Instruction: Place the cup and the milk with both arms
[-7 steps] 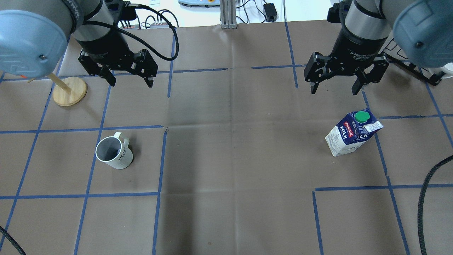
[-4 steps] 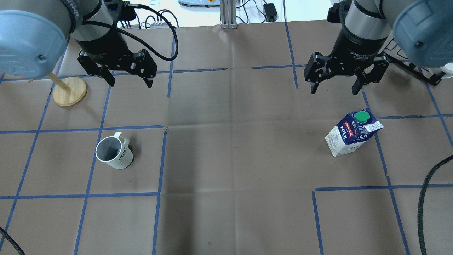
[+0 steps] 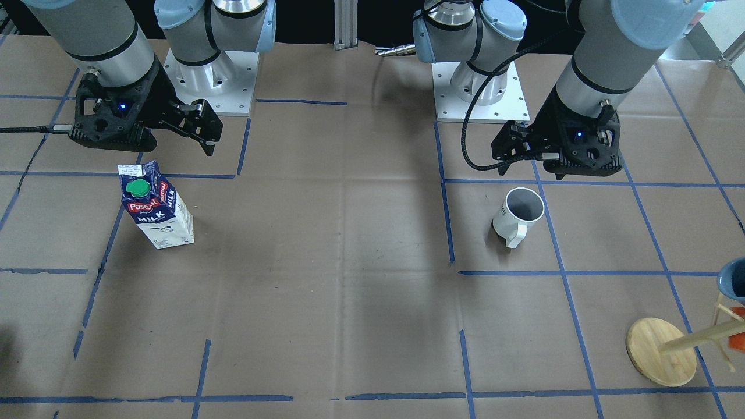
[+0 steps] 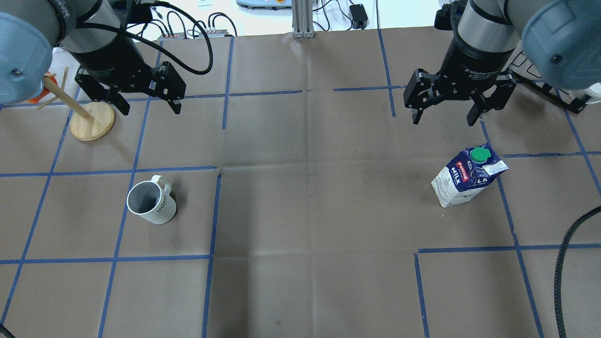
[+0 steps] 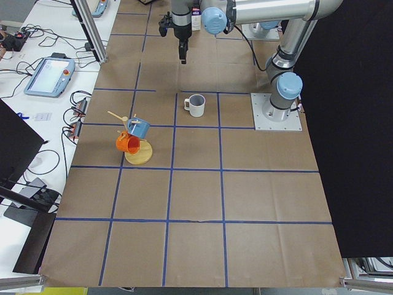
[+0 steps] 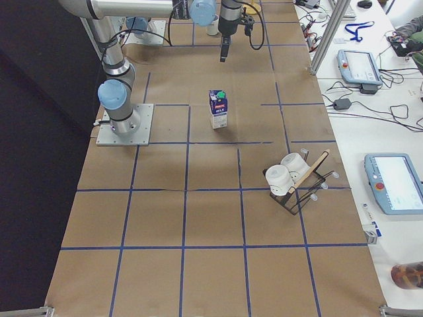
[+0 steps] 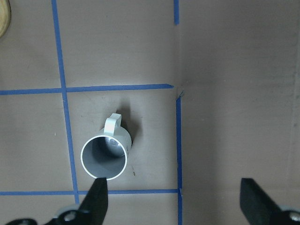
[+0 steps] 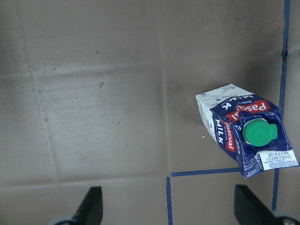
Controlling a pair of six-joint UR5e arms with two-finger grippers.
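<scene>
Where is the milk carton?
In the overhead view the milk carton stands upright on the right side, close to the open right pincer but untouched; the mug sits far left.

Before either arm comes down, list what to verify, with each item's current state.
1. Left gripper open and empty: ok.
2. Right gripper open and empty: ok.
3. Cup upright, standing free on the table: ok.
4. Milk upright, green cap on: ok.
5. Cup centred under the left gripper, by the left wrist view: not ok, it sits off to one side.
6. Milk centred under the right gripper, by the right wrist view: not ok, it sits off to one side.
</scene>
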